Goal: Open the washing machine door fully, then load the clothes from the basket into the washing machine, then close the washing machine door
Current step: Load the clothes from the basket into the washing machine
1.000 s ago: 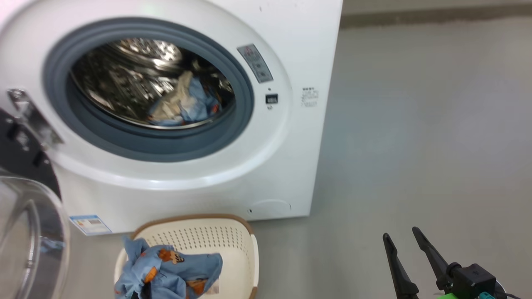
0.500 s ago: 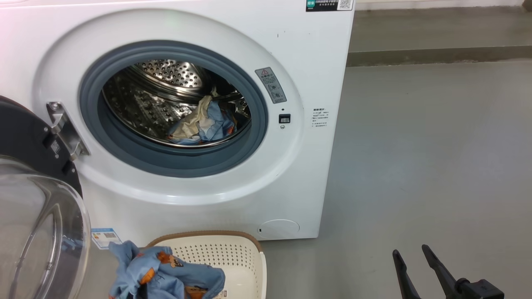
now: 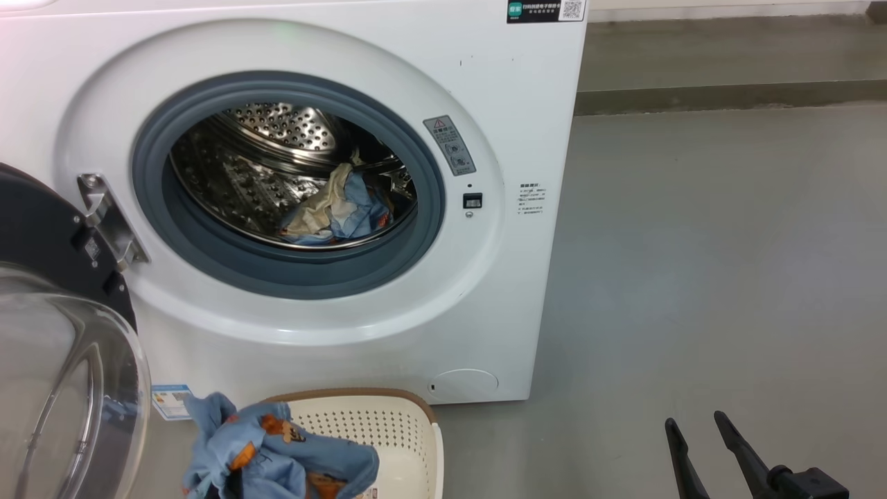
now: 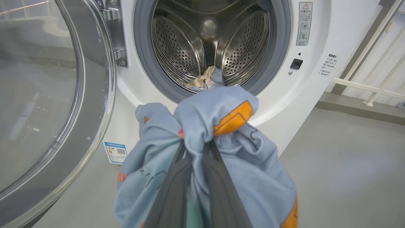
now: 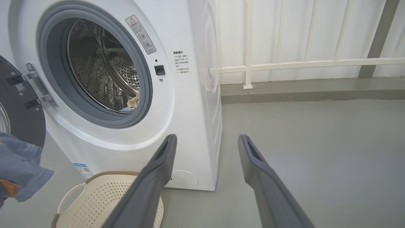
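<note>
Blue bear-print clothes (image 4: 218, 110) are pinched at the centre of the left wrist view between the nearly closed fingers of the left gripper (image 4: 196, 152), loose folds hanging toward the lower frame. In the head view the bundle is seen at lower left, over the left side of the basket (image 3: 416, 423); another piece already lies in the drum (image 3: 277, 138) of the washing machine (image 3: 499, 104). The washing machine door (image 3: 41, 235) is swung wide at the left edge. The right gripper (image 5: 207, 137) is spread wide and empty. A trailing fold could be caught on the grey gasket (image 3: 208, 256) and later trapped by the door; since only a bunched fold is gripped, slipping is also possible.
</note>
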Available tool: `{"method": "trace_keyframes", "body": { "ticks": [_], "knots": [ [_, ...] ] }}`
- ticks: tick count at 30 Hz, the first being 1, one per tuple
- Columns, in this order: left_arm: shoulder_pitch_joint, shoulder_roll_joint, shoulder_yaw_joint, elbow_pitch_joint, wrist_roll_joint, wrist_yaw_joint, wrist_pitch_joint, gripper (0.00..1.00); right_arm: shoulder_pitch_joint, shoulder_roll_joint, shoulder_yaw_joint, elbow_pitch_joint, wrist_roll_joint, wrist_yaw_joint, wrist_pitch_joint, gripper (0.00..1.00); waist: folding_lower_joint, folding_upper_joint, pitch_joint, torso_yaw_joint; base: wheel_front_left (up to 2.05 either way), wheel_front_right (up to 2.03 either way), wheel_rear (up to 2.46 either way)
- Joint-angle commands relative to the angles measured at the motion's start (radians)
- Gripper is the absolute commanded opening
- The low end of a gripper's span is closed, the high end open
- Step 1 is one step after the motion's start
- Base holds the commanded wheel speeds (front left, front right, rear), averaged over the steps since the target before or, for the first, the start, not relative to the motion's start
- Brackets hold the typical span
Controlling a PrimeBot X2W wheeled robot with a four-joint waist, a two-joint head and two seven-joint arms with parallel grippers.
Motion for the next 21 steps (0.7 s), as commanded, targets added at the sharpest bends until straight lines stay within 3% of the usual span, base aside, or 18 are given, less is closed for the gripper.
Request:
{"method": "trace_keyframes", "body": {
  "ticks": [1,21],
  "knots": [
    [-0.022,0.010,0.028,-0.033,0.009,0.010,-0.002,0.00,-0.016,-0.016,0.018,-0.020,0.004,0.002,-0.005,1.00,0.0000,-0.0001,0.001,-0.002,0.00,0.00,0.00],
    [-0.014,0.018,0.029,-0.047,-0.004,0.024,-0.004,0.00,-0.024,-0.011,0.022,-0.023,0.003,0.002,-0.005,1.00,0.0000,-0.0001,0.007,-0.023,0.00,0.00,0.00]
  ]
}}
